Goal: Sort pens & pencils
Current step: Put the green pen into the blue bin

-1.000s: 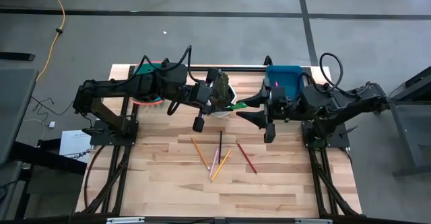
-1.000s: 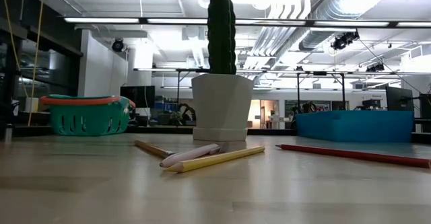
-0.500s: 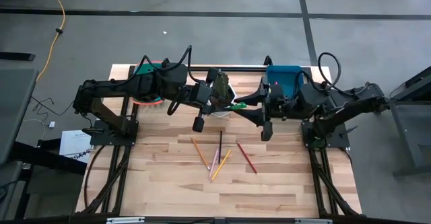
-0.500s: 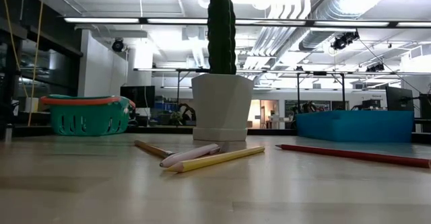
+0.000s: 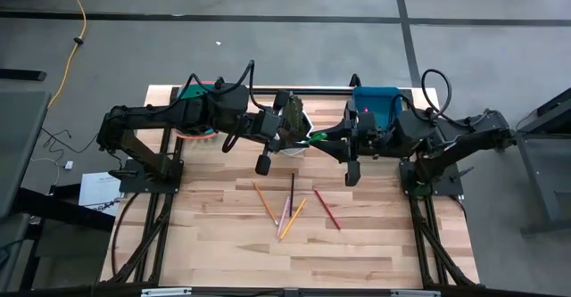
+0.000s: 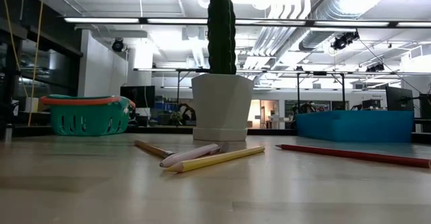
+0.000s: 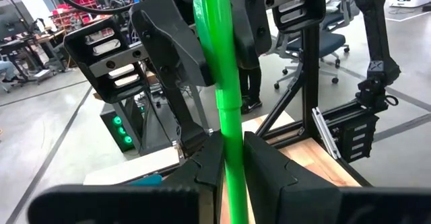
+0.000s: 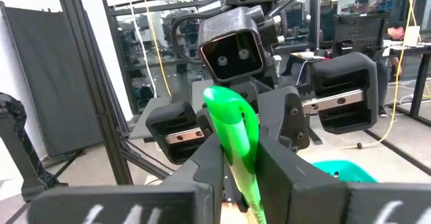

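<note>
While both pincers (image 5: pixel 308 140) clamp one green pen (image 7: pixel 225 116), pencils (image 5: pixel 290 208) loose on wooden table (image 5: pixel 214 243).

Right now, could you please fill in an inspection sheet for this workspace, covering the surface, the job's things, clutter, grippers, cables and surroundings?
Surface: wooden table, bare toward the near edge.
Job's things: green pen held in mid-air between both grippers; orange pencil, dark pencil, pink pen, yellow pencil and red pencil lying loose mid-table.
Clutter: potted cactus at the back centre; green basket back left; blue bin back right.
Grippers: left gripper shut on the green pen; right gripper closed around the same pen.
Cables: orange cable on the floor.
Surroundings: a person at a far desk.
</note>
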{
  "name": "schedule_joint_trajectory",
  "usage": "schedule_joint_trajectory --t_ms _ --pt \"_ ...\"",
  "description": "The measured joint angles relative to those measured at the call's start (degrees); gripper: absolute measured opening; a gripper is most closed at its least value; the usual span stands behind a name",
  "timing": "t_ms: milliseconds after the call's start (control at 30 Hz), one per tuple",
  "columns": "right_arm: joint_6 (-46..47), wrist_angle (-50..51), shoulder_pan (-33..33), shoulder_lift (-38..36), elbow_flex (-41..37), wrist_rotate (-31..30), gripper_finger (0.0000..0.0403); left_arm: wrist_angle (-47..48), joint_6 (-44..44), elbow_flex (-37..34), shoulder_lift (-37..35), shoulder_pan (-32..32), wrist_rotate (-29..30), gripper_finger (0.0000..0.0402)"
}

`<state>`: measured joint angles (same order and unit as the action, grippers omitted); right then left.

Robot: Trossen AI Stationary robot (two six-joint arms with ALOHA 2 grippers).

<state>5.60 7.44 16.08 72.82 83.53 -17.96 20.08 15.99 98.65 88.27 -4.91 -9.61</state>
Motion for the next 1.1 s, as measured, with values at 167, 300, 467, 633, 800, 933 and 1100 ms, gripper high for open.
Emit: schedule_joint_trajectory --t_ms 167,300,467,633,800,933,1100 --pt "0.05 0.0 0.0 0.0 0.0 0.0 0.005 -0.03 0.33 0.0 0.0 -0.01 -0.02 0.0038" --pt "0.13 -0.02 0.0 0.0 0.0 0.0 0.0049 -0.07 1.49 0.0 0.0 0.0 -0.04 0.004" --pt "0.62 -0.02 0.02 -0.02 0.0 0.25 0.0048 -0.09 1.97 0.0 0.0 0.01 -0.25 0.0072" --pt "0.58 0.0 0.02 -0.02 0.0 0.37 0.0047 0.25 1.77 0.0 0.0 -0.02 -0.81 0.0115" --pt "0.5 -0.02 0.02 -0.02 0.0 0.35 0.0047 1.12 1.57 0.0 0.0 -0.02 -0.78 0.0139" --pt "-0.06 0.0 0.02 -0.02 0.0 -0.74 0.0047 1.37 1.49 0.0 0.0 -0.02 -1.29 0.0148" --pt "-0.12 0.19 0.02 -0.02 0.0 -1.14 0.0047 6.71 1.59 0.0 0.0 -0.01 -0.74 0.0152"
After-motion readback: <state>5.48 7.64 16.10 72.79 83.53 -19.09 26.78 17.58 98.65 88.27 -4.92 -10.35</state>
